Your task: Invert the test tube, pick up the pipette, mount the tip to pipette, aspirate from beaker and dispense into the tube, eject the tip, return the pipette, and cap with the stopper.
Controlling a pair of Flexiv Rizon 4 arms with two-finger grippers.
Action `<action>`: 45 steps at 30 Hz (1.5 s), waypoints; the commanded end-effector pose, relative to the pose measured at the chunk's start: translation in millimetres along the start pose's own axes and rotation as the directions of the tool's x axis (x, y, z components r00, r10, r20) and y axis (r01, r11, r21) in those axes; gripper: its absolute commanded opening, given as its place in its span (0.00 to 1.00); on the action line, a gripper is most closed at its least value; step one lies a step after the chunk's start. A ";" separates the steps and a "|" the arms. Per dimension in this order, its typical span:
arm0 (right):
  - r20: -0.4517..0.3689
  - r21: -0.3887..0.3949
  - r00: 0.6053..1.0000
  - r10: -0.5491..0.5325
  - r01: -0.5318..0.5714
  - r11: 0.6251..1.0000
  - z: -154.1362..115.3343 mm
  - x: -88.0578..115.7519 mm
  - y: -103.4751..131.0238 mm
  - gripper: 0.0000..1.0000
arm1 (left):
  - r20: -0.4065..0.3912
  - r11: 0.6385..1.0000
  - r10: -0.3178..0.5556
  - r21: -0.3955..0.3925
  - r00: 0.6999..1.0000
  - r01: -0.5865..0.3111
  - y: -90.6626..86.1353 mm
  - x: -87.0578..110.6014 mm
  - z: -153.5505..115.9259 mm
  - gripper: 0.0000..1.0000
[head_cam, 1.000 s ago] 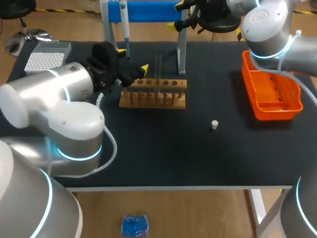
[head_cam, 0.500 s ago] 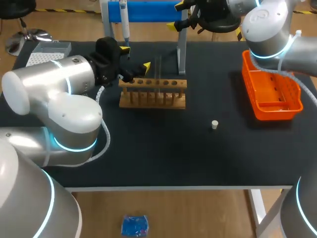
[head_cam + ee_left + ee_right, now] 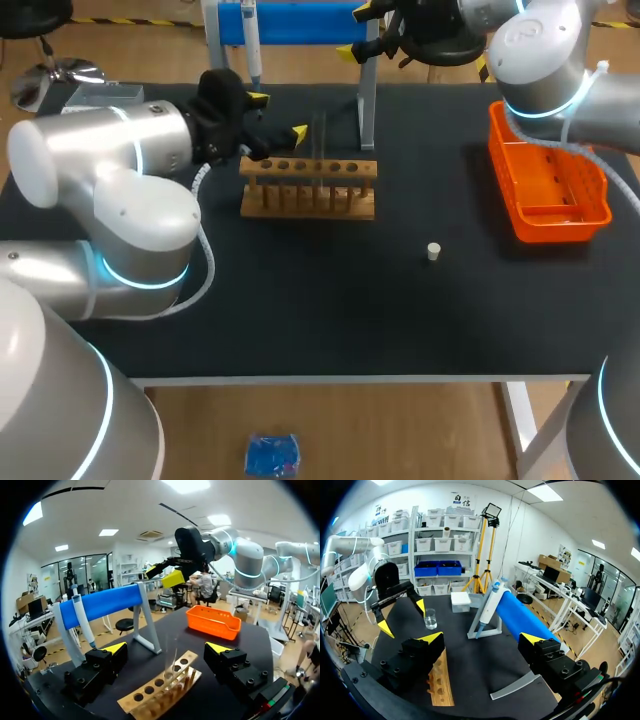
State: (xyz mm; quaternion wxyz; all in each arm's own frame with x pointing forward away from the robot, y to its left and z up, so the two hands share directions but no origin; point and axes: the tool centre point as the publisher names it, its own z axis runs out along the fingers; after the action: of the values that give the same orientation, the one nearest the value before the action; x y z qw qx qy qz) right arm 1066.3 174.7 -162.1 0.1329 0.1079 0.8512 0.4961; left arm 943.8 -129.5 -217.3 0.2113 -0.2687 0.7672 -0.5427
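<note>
As my left gripper (image 3: 276, 116) hangs wide open, empty, beside the pale wooden tube rack (image 3: 309, 187), my right gripper (image 3: 355, 30) gapes empty beyond it.

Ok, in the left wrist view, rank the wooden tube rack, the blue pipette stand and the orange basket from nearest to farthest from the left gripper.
1. Wooden tube rack: just below the left gripper, between its open fingers.
2. Blue pipette stand: ahead, its leg just past the rack.
3. Orange basket: farthest, across the table beyond the stand.
</note>
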 end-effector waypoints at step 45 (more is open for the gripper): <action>-0.046 0.086 0.995 0.090 -0.086 0.993 -147.6 149.4 -163.3 1.00 | -0.032 1.000 0.012 -0.003 0.999 -0.012 -2.6 -2.4 1.3 1.00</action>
State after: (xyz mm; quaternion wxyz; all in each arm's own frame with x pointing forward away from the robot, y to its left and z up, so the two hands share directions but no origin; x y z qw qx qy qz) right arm 901.7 46.6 -254.2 0.0821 0.1338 0.8768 0.4546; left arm 946.9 -130.2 -215.4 0.2023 -0.2561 0.7723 -0.5450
